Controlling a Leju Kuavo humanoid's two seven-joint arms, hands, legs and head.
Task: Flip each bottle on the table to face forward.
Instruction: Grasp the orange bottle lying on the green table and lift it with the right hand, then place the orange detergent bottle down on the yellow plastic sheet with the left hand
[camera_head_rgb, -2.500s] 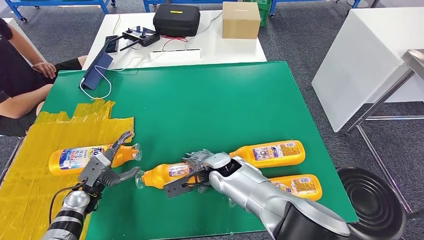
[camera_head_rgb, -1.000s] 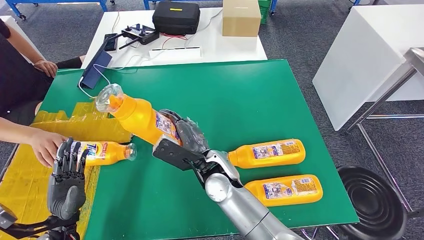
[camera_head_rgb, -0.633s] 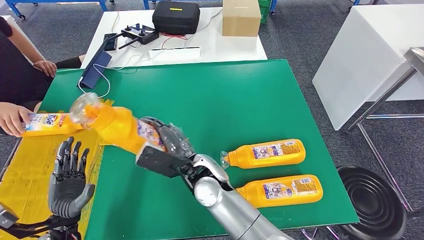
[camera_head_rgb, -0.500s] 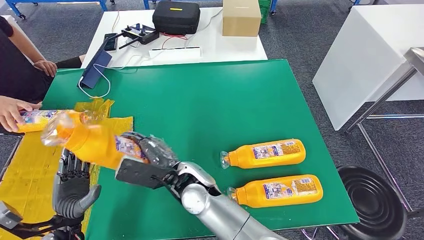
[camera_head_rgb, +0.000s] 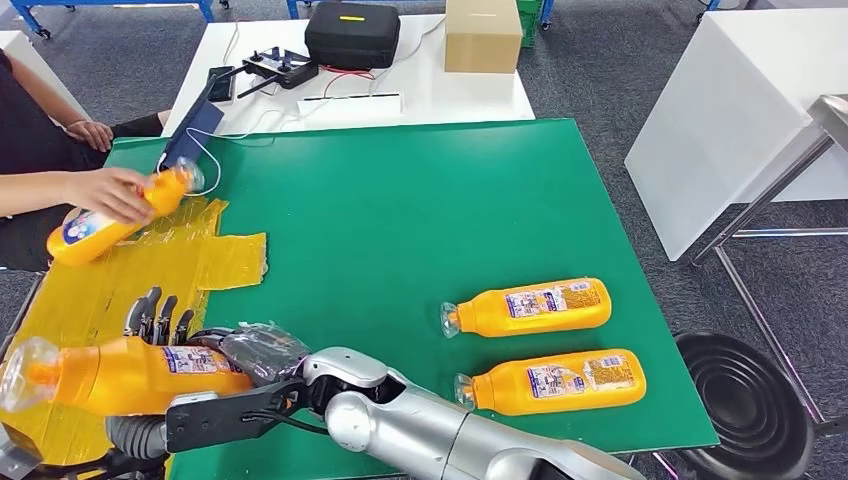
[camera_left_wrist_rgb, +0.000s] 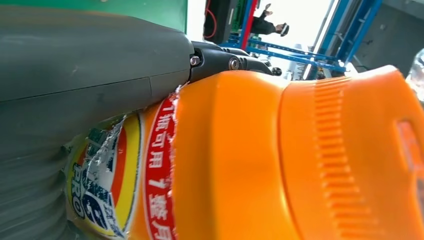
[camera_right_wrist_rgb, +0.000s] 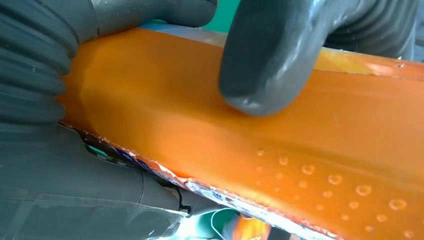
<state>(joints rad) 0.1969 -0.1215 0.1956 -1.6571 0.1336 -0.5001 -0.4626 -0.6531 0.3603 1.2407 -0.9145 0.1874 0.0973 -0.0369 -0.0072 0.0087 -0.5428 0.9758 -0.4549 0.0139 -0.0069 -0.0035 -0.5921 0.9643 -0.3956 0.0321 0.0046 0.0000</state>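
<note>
My right hand (camera_head_rgb: 258, 356) grips an orange bottle (camera_head_rgb: 130, 372) by its labelled body, high over the front left corner, cap end pointing left. In the right wrist view the thumb (camera_right_wrist_rgb: 270, 55) presses on the orange bottle (camera_right_wrist_rgb: 280, 145). My left hand (camera_head_rgb: 158, 316) stands behind that bottle with fingers upright and apart; the left wrist view has the bottle (camera_left_wrist_rgb: 280, 160) lying against the left hand (camera_left_wrist_rgb: 90, 95). Two more orange bottles (camera_head_rgb: 530, 307) (camera_head_rgb: 555, 380) lie on the green table (camera_head_rgb: 400, 220) at the right, caps pointing left. A person's hand (camera_head_rgb: 105, 190) holds another bottle (camera_head_rgb: 110, 215) at the far left.
Yellow tape (camera_head_rgb: 70, 290) covers the table's left part. Behind stands a white table with a black case (camera_head_rgb: 352, 38), a cardboard box (camera_head_rgb: 482, 38) and a controller (camera_head_rgb: 275, 70). A blue device (camera_head_rgb: 195, 135) with a cable lies at the back left corner. A black stool (camera_head_rgb: 750, 400) stands right.
My right arm carried the bottle from mid-table leftward and up to the front left, in front of my raised left hand. The person picked the other bottle off the yellow tape.
</note>
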